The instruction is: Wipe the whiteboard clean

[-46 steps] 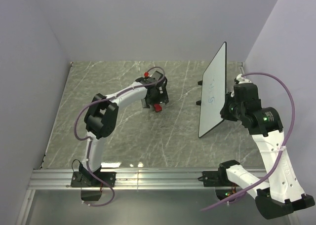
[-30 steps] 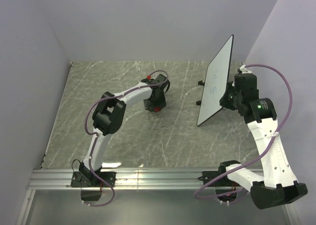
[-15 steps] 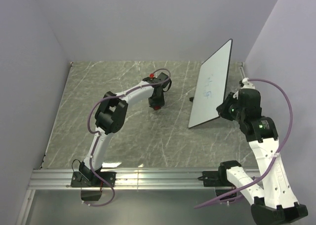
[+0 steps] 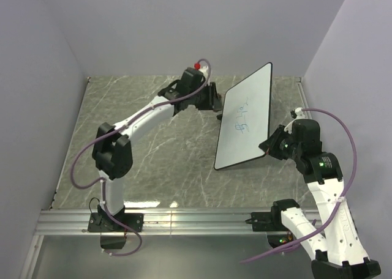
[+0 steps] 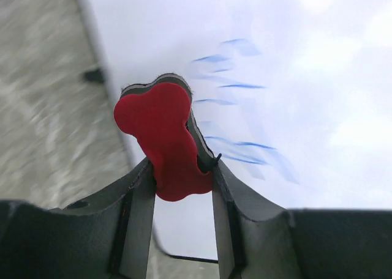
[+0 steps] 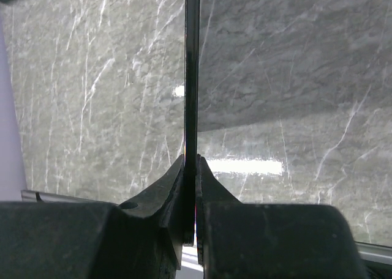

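Glossy round-cornered whiteboard [image 4: 252, 92] now nearer centre, red bone-shaped eraser [image 5: 164, 138] before blue scribbles [image 4: 241, 121].

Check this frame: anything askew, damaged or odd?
Only the whiteboard: it is tilted up, not flat on the table, pinched by its edge in the right gripper. The left gripper holds a red eraser by the blue scribbles. Nothing looks damaged.

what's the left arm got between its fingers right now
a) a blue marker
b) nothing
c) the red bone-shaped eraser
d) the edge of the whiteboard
c: the left wrist view shows the red eraser pinched between the left fingers, with the scribbled whiteboard just beyond it.
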`<move>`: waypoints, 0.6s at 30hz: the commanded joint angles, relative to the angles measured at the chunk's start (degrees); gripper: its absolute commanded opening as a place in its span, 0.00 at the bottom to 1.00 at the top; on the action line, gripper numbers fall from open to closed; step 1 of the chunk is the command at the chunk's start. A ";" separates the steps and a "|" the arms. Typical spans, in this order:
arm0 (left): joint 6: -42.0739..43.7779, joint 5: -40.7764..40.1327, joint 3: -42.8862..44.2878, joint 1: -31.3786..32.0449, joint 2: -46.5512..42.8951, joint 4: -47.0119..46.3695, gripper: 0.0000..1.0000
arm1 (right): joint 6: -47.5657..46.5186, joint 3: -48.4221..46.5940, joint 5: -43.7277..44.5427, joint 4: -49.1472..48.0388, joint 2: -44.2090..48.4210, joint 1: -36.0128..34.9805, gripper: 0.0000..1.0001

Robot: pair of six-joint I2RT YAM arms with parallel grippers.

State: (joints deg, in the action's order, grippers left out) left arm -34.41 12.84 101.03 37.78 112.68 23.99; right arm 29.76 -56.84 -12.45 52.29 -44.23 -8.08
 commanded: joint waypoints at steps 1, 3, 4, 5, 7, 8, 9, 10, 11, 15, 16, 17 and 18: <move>1.81 12.28 1.97 0.80 -3.87 -8.51 0.00 | -2.95 0.59 -2.67 4.74 -0.33 -0.71 0.00; 2.59 17.21 3.72 2.55 -2.48 -9.31 0.00 | -2.86 1.11 -2.41 4.75 -0.33 -0.80 0.00; 3.99 17.74 4.43 3.52 -1.77 -8.70 0.00 | -2.78 1.29 -2.06 4.66 -0.25 -0.80 0.00; 4.96 18.27 6.44 4.57 -0.81 -7.91 0.00 | -2.51 1.47 -1.97 4.49 -0.25 -0.80 0.00; 6.28 17.40 7.86 7.65 2.00 -5.46 0.00 | -1.99 1.73 -2.05 3.96 -0.33 -0.80 0.00; 6.20 17.13 8.21 8.53 2.71 -5.10 0.00 | -1.81 1.56 -2.14 3.87 -0.42 -0.71 0.00; 6.03 16.96 7.95 9.84 3.67 -5.00 0.00 | -1.55 1.38 -2.23 3.61 -0.68 -0.71 0.00; 5.76 16.87 7.60 10.38 3.86 -5.18 0.00 | -1.11 1.29 -2.40 3.26 -0.77 -0.80 0.00; 5.59 17.04 6.56 10.91 4.03 -5.35 0.00 | -0.93 1.03 -2.58 3.17 -1.03 -0.80 0.00; 6.46 16.69 3.91 12.67 3.25 -5.01 0.00 | -0.75 -0.20 -3.20 2.99 -1.47 -0.80 0.00; 6.90 15.65 3.21 12.76 3.16 -4.48 0.00 | -0.75 -0.38 -3.28 3.08 -1.48 -0.71 0.00; 6.99 15.46 2.77 12.76 3.07 -3.87 0.00 | -0.75 -0.46 -3.28 3.17 -1.56 -0.71 0.00; 7.17 15.55 2.42 12.76 2.98 -3.51 0.00 | -0.75 -0.64 -3.46 3.25 -1.48 -0.71 0.00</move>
State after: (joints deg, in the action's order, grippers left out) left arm -29.39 28.62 104.36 50.94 117.05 19.27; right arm 31.55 -56.69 -12.56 53.87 -44.75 -7.99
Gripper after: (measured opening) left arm 0.416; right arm 0.129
